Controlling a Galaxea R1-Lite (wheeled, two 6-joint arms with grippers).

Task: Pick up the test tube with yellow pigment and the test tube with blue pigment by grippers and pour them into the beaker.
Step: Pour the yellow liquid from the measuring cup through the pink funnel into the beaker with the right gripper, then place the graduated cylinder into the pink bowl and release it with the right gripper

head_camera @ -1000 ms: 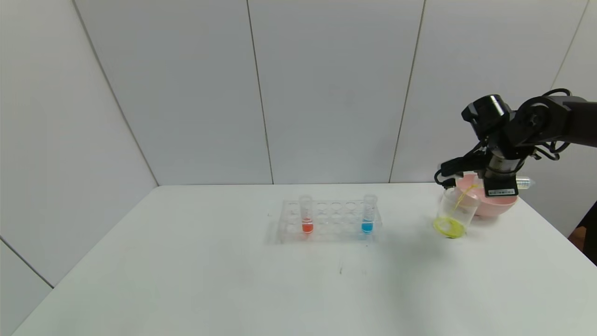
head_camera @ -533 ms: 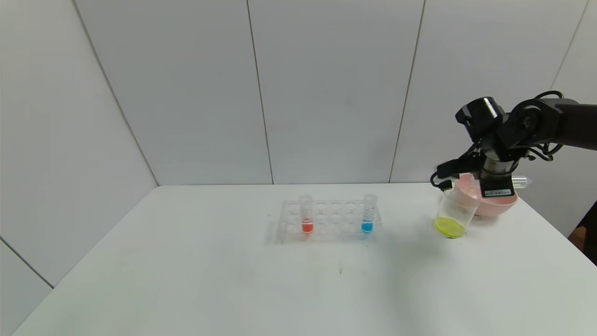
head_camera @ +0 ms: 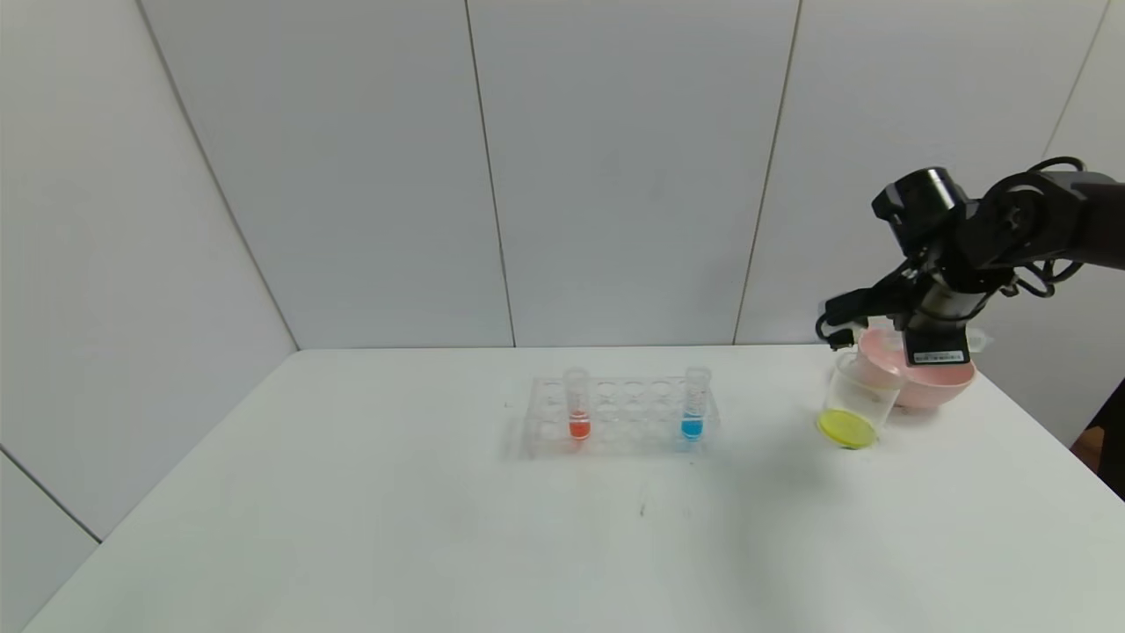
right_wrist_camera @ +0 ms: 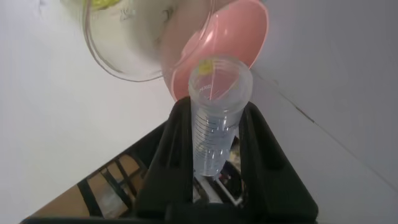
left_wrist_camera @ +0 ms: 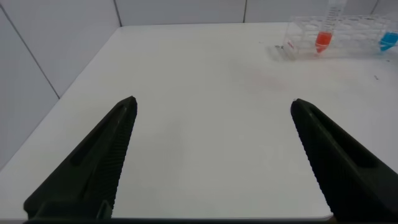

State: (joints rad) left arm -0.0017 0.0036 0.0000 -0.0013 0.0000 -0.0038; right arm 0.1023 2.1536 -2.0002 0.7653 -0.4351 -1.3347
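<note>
My right gripper (head_camera: 914, 338) hovers over the pink bowl (head_camera: 927, 382), just beside and above the beaker (head_camera: 857, 400). It is shut on the yellow pigment tube (right_wrist_camera: 214, 118), which lies about level and now looks empty, with a yellow trace at its mouth. The beaker holds yellow liquid (head_camera: 845, 428) at its bottom and also shows in the right wrist view (right_wrist_camera: 124, 43). The blue pigment tube (head_camera: 694, 403) stands at the right end of the clear rack (head_camera: 620, 413). My left gripper (left_wrist_camera: 211, 102) is open and empty over bare table, out of the head view.
A red-liquid tube (head_camera: 577, 404) stands at the rack's left end. The pink bowl touches the beaker's far right side near the table's right edge. The white table (head_camera: 439, 527) has walls behind it. The rack shows far off in the left wrist view (left_wrist_camera: 348, 37).
The yellow stream into the beaker has stopped. My right gripper has risen a little and drawn slightly right with the emptied tube. The left arm has not moved.
</note>
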